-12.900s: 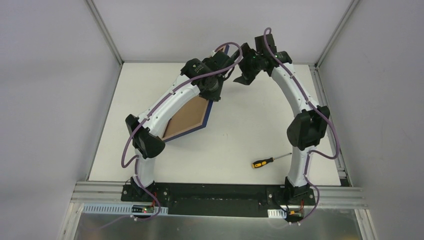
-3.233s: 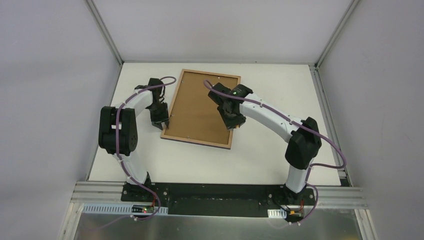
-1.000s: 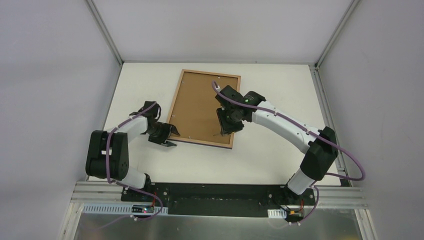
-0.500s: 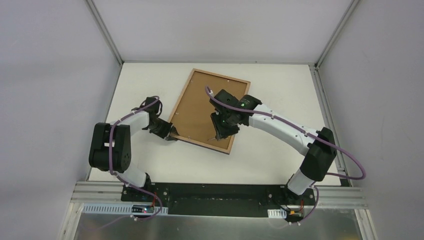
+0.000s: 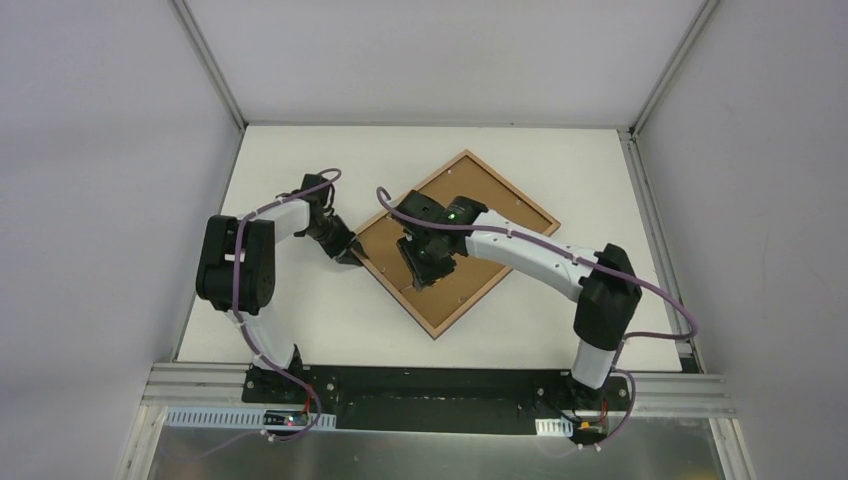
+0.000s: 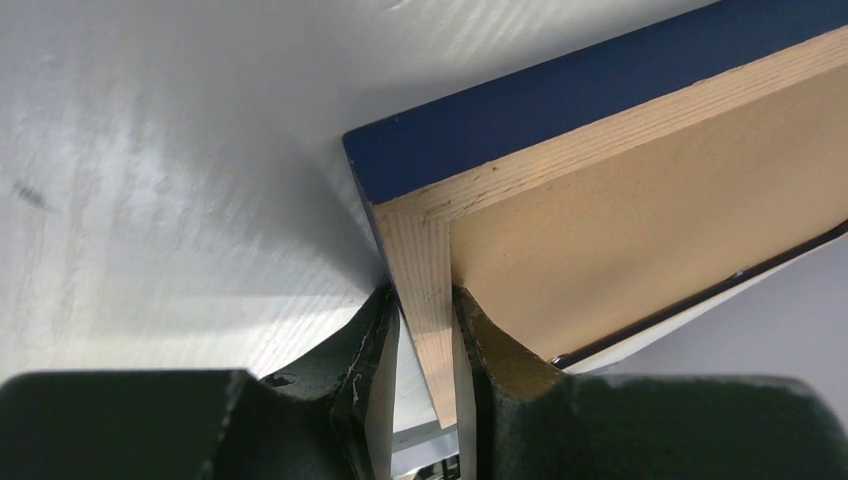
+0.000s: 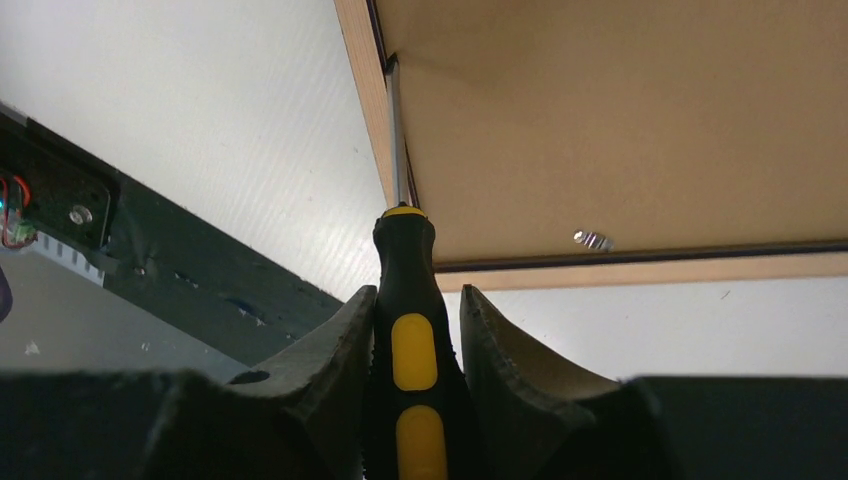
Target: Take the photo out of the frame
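The frame [image 5: 510, 183] lies face down on the table, turned like a diamond, with its brown backing board [image 5: 465, 185] facing up. The photo is hidden under that board. My left gripper [image 5: 348, 252] is shut on the frame's left corner. In the left wrist view the jaws [image 6: 425, 340] pinch the light wood edge below the dark-blue side [image 6: 560, 120]. My right gripper [image 5: 420, 275] hovers over the board, shut on a black-and-yellow screwdriver [image 7: 413, 350]. Its shaft tip sits in the gap between the wood rim [image 7: 362, 70] and the board [image 7: 620, 110].
A small metal tab [image 7: 593, 239] sticks out over the board by the rim's other side. The black base rail [image 5: 430, 385] runs along the near table edge. Aluminium posts and grey walls close in the left, right and far sides.
The left gripper has shut on the frame's corner and swung toward the far side and right. The frame has turned clockwise into a diamond. The right gripper moved left with the screwdriver.
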Motion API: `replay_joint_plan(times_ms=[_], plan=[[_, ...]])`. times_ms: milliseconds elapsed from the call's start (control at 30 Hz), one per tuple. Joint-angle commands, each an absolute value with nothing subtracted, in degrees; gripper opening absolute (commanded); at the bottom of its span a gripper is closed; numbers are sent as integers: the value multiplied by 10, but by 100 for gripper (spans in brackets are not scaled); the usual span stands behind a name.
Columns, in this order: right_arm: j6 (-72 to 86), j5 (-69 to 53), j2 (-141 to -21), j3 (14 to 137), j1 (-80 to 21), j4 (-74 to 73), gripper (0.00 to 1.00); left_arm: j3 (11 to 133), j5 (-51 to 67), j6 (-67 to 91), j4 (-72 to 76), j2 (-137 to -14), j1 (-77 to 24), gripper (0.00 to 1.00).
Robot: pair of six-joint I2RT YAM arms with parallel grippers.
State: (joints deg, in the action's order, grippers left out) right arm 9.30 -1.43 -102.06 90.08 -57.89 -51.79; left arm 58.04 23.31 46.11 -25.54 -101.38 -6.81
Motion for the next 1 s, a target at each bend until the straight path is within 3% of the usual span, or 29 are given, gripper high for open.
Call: replay_joint_plan(times_ms=[0,433,600,967], plan=[[76,43,-1051,968,-587,-509,0,596,244,414,-217,-1053,-76,0],[49,73,-1138,1101,-586,-559,0,578,265,408,-214,-1060,-76,0],[46,76,-1112,1057,-587,-534,0,575,267,412,-214,-1055,-75,0],[3,53,-1155,1112,-594,-573,0,563,266,421,-214,-1046,-76,0]])
